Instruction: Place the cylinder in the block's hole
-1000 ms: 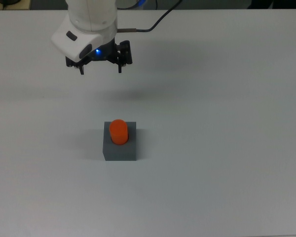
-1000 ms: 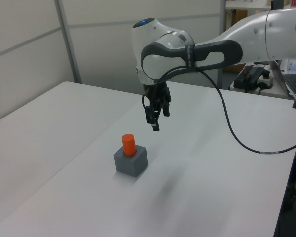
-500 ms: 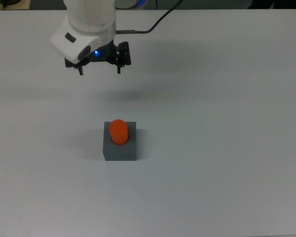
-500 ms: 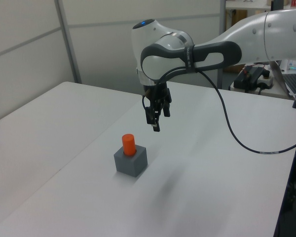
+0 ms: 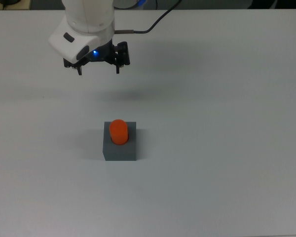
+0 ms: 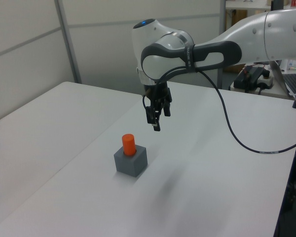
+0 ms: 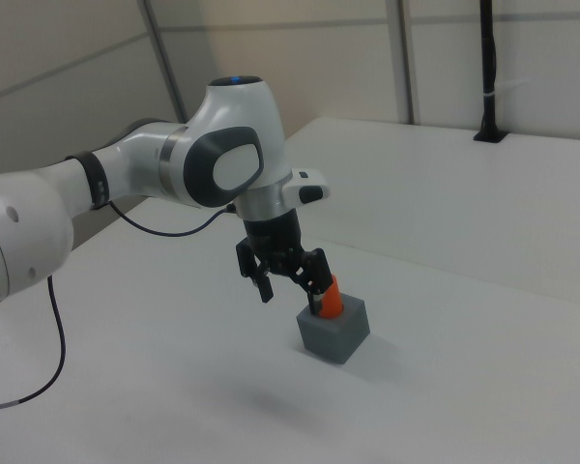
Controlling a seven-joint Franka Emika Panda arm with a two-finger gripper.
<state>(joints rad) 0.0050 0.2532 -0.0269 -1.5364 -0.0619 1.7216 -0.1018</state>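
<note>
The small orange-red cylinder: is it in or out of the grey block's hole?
In. The small orange-red cylinder stands upright from the top of the dark grey cube-like block, its upper part protruding; the gripper hangs apart.

Orange cylinder stands upright in grey block.

Cylinder: smooth, orange-red, probably plastic. Block: matt dark grey. Table: matt white. Arm shell: glossy white plastic, black trim.
</note>
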